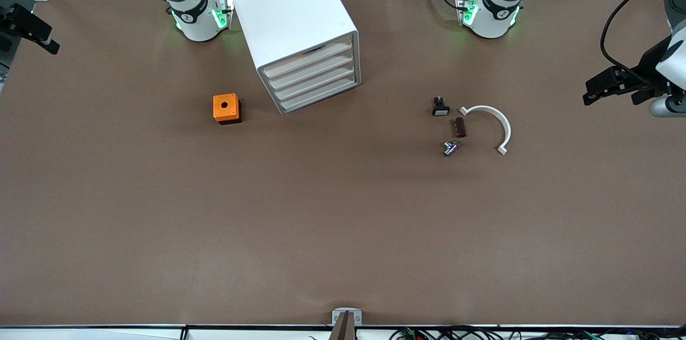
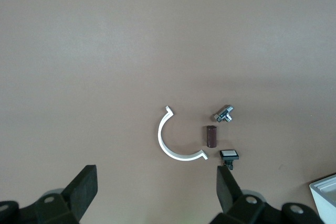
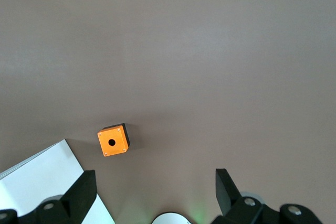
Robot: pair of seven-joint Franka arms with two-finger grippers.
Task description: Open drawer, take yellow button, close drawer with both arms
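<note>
Drawer (image 1: 308, 57): uppermost of four in white cabinet (image 1: 289, 13), shut; button unseen, presumably inside. Left end effector (image 1: 592, 94) and right end effector (image 1: 51, 45): parked at table (image 1: 161, 222) ends, wide open, empty. Step: opening not begun; next, reach drawer front.

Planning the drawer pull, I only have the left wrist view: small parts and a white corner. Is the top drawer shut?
Observer: Yes. In the front view the drawer sits flush with the three below it in the cabinet.
Operator: Any orange button out on the table?
Observer: No. The only orange item is the orange cube with a hole, toward the right arm's end of the table from the cabinet.
Operator: Where's the right gripper?
Observer: The right gripper is open, high over the table near that cube. The left gripper is open too, waiting above the small parts.
</note>
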